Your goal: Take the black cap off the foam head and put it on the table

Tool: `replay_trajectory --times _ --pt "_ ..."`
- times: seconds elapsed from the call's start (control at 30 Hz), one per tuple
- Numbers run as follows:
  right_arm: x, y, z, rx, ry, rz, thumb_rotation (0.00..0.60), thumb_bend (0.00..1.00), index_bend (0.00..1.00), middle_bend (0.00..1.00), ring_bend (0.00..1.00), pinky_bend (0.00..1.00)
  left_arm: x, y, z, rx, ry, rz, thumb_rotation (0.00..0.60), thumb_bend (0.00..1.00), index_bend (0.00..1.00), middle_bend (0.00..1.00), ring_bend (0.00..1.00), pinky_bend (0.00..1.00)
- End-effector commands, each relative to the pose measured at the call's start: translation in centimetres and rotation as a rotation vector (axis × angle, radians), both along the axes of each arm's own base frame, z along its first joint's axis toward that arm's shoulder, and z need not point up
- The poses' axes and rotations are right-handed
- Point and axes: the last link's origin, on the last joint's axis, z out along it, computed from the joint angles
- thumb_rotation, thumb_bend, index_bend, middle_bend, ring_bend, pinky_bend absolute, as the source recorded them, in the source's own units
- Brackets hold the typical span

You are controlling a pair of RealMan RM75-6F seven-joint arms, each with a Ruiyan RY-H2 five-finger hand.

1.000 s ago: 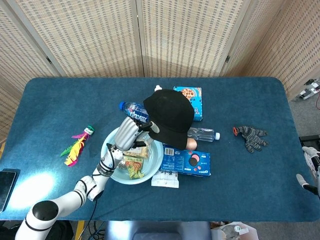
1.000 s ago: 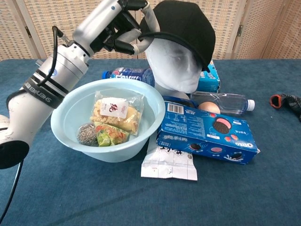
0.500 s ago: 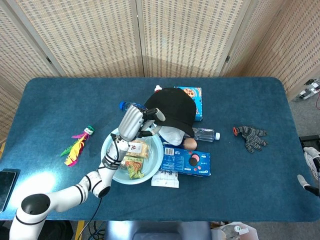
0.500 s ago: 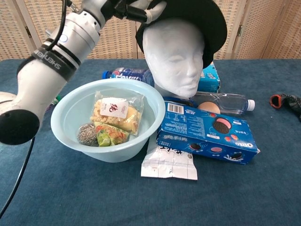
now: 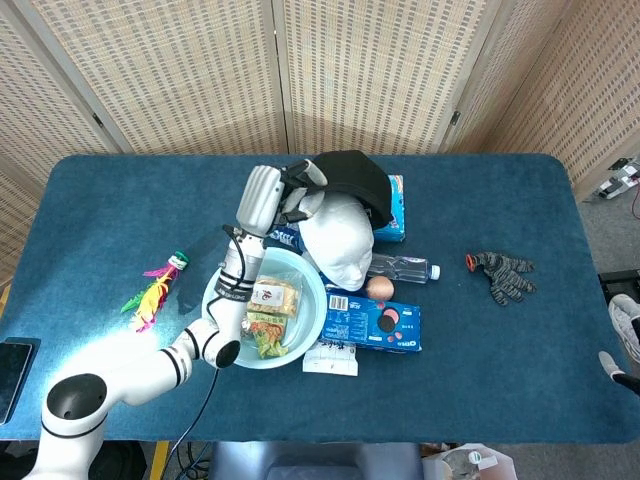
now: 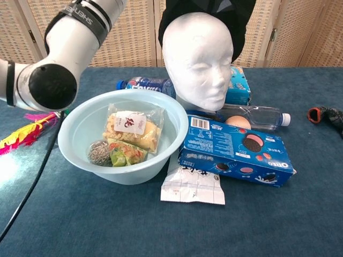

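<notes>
Black cap (image 5: 355, 180) hangs by its brim from your left robot hand (image 5: 272, 196), clenched on it, just off the foam head (image 5: 338, 237) at 12 o'clock; lift clear, then set it on bare desk (image 5: 130, 200) toward 9 o'clock.

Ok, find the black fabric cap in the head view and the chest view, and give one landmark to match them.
Head view: the black fabric cap is upper centre, lifted behind the white foam head, its brim held by the left hand.
Chest view: only its lower part shows at the top edge, behind the head; the hand is out of frame.
Shared landmark: the pale blue plastic bowl.
</notes>
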Motion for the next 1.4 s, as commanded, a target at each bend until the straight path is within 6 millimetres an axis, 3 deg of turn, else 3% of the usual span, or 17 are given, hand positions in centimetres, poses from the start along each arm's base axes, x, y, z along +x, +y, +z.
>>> replay_trajectory --times 0.03,0.2,0.47,0.77,1.0,1.4 --pt "0.0 0.0 0.0 0.001 0.000 0.002 0.600 0.23 0.22 0.28 0.19 0.22 -0.4 1.3 1.6 0.031 -0.036 0.043 0.600 0.38 0.73 1.00 1.00 1.00" --pt "0.2 -0.2 -0.1 0.005 0.000 0.007 0.600 0.23 0.22 0.28 0.19 0.22 -1.9 3.0 3.7 0.062 -0.061 0.113 0.600 0.38 0.73 1.00 1.00 1.00" --pt "0.5 -0.4 -0.1 0.008 -0.002 0.018 0.600 0.23 0.22 0.28 0.19 0.22 -4.9 4.1 7.0 0.138 -0.077 0.154 0.600 0.38 0.73 1.00 1.00 1.00" --pt "0.6 -0.7 -0.4 0.021 -0.009 0.033 0.600 0.23 0.22 0.28 0.19 0.22 -12.1 2.9 10.1 0.207 -0.014 0.203 0.600 0.38 0.73 1.00 1.00 1.00" --pt "1.1 -0.8 -0.5 0.029 -0.009 0.053 0.600 0.23 0.22 0.28 0.19 0.22 -17.0 1.0 10.6 0.215 0.067 0.243 0.600 0.38 0.73 1.00 1.00 1.00" --pt "1.5 -0.1 -0.4 0.021 -0.007 0.054 0.600 0.23 0.22 0.28 0.19 0.22 -24.0 -1.6 8.9 0.179 0.293 0.311 0.600 0.38 0.73 1.00 1.00 1.00"
